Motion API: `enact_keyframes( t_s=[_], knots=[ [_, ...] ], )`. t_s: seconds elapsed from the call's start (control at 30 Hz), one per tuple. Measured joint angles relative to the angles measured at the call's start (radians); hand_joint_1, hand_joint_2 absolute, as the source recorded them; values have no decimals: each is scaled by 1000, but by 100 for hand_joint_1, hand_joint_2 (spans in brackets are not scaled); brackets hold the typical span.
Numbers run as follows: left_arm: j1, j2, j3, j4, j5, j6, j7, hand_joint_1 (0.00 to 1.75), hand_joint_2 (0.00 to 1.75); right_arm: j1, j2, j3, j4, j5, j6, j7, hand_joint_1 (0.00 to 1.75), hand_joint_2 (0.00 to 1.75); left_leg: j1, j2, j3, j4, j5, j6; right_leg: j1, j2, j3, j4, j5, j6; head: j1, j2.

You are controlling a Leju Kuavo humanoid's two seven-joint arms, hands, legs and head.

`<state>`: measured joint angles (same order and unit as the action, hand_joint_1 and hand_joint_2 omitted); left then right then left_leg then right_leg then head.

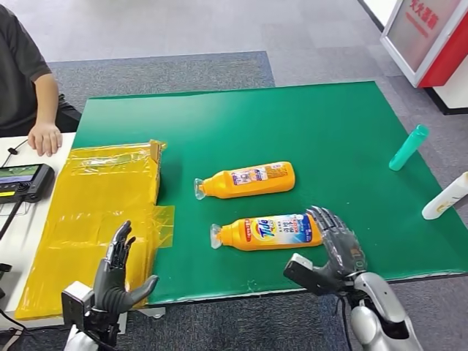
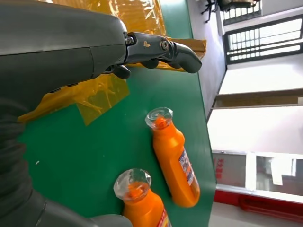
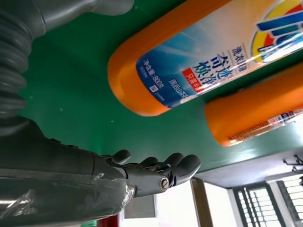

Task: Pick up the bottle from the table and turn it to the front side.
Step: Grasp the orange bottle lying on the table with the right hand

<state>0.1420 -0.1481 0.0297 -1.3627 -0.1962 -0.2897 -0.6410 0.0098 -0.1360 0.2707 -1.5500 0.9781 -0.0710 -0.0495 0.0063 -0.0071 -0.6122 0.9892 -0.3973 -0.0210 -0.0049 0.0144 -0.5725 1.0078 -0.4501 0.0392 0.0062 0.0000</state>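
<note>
Two orange detergent bottles lie on their sides on the green mat (image 1: 342,131), clear caps pointing left. The near bottle (image 1: 268,232) (image 2: 146,208) (image 3: 200,52) shows its colourful blue label upward. The far bottle (image 1: 248,180) (image 2: 176,163) (image 3: 257,111) shows a smaller white label. My right hand (image 1: 336,245) (image 3: 153,172) is open, just beside the near bottle's base end, fingers apart and holding nothing. My left hand (image 1: 117,272) (image 2: 157,49) hovers open over the table's front left edge, near the yellow plastic.
A yellow plastic bag (image 1: 99,212) covers the left of the table. A person's hand (image 1: 45,137) rests at the far left beside a dark handheld device (image 1: 22,181). A teal bottle (image 1: 408,148) and a white bottle (image 1: 446,196) stand at the mat's right edge.
</note>
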Motion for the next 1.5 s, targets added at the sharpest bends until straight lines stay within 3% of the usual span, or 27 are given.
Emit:
enact_keyframes(
  t_s=[0.27,0.7,0.83,1.0,1.23,1.37,1.5],
  knots=[
    [-51,3,40,84,5,-36,-17,0,175,-241,-41,97,189,7,170,54,0,175,0,0,0,0,4,0,0,0,0,0,3,1,0,0],
    [-89,4,61,144,-18,-34,-31,0,175,-488,-9,309,479,-99,301,96,0,175,0,0,0,0,4,0,0,0,0,1,3,1,0,0],
    [-94,5,61,153,-21,-33,-32,0,175,-538,3,358,561,-126,335,99,154,175,0,0,0,0,4,0,0,0,0,0,4,1,0,0],
    [-99,7,61,162,-23,-30,-33,0,175,-588,7,402,636,-144,353,95,175,175,0,0,1,0,4,0,0,0,1,0,4,1,0,0],
    [-101,11,62,172,-25,-23,-33,0,175,-621,4,435,674,-180,366,78,175,175,0,0,2,0,4,0,0,0,1,0,4,1,0,0],
    [-93,12,71,173,-25,-20,-35,0,175,-591,-27,443,623,-219,319,85,175,175,0,0,1,0,4,1,0,0,1,0,5,1,0,0],
    [-73,13,85,169,-26,-30,-36,0,175,-497,-79,429,482,-240,250,92,175,175,0,-1,0,0,4,1,0,-1,0,0,4,1,0,0]
  ],
)
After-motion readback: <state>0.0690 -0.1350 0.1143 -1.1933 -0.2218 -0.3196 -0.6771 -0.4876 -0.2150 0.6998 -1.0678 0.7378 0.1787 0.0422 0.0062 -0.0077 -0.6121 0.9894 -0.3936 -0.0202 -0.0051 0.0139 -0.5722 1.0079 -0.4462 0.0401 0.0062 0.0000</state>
